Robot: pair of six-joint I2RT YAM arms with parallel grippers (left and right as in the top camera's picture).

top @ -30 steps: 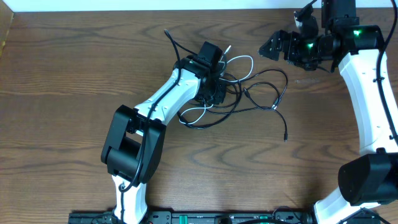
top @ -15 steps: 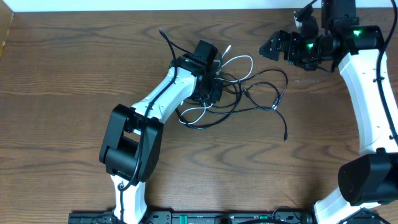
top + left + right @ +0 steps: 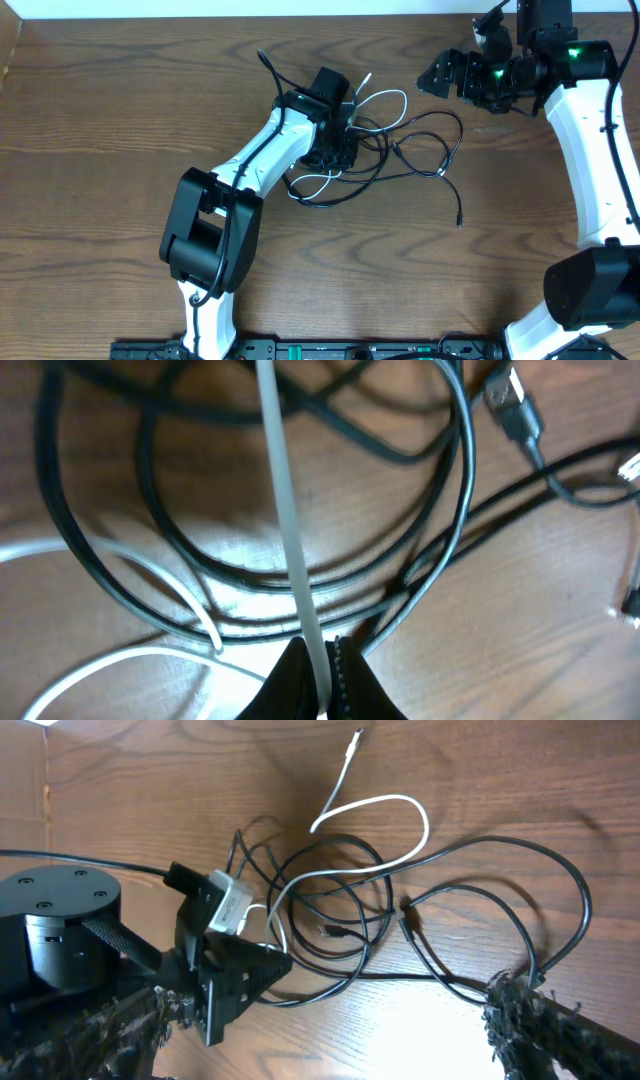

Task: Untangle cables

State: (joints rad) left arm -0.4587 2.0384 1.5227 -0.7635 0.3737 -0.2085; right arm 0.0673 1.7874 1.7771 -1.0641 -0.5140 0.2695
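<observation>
The cables lie in one tangle at the table's middle: a thin white cable (image 3: 385,97) looped through longer black cables (image 3: 425,150). My left gripper (image 3: 340,152) is down in the tangle's left side. In the left wrist view the gripper (image 3: 322,660) is shut on the white cable (image 3: 285,510), which runs straight up from the jaws over black loops (image 3: 455,510). A black plug end (image 3: 512,405) lies at top right. My right gripper (image 3: 437,75) hovers open to the upper right of the tangle, holding nothing. Below it the right wrist view shows the white cable (image 3: 390,805) and black cables (image 3: 560,880).
A loose black cable end (image 3: 459,215) trails off toward the right front. A loop of the arm's own cable sticks out at the upper left, beside the left arm. The left arm's own body (image 3: 60,930) fills the right wrist view's left side.
The left gripper's jaws have closed the last bit onto the white cable, and the arm has barely moved. The right arm has not moved.
</observation>
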